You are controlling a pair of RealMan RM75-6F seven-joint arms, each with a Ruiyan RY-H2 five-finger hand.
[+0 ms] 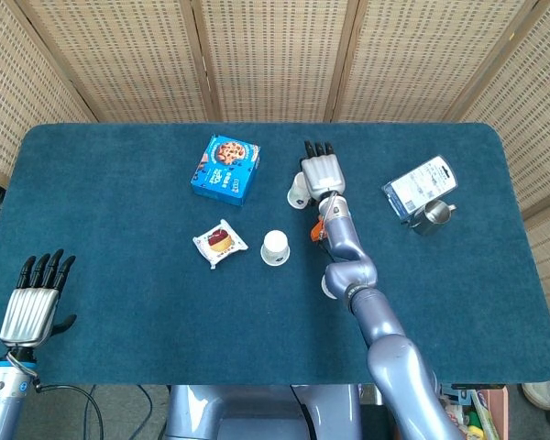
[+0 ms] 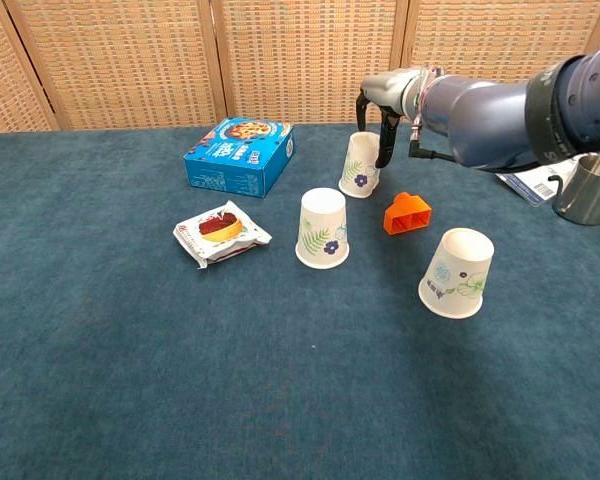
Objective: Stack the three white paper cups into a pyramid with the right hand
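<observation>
Three white paper cups stand upside down on the blue table. The far cup [image 2: 360, 166] [image 1: 298, 190] is tipped, its top leaning toward my right hand [image 2: 388, 108] [image 1: 322, 171]. That hand holds it by the top, thumb on one side and dark fingertips [image 2: 385, 148] down its right side. The middle cup [image 2: 323, 228] [image 1: 275, 247] stands upright in front of it. The third cup [image 2: 457, 272] stands nearer on the right, mostly hidden under my right arm in the head view. My left hand [image 1: 32, 307] hovers open off the near left corner.
A small orange block [image 2: 407, 213] lies between the far and the third cup. A blue cookie box [image 2: 239, 156] and a wrapped cake [image 2: 221, 232] lie to the left. A steel cup [image 2: 586, 188] and a packet [image 1: 419, 186] sit at the far right.
</observation>
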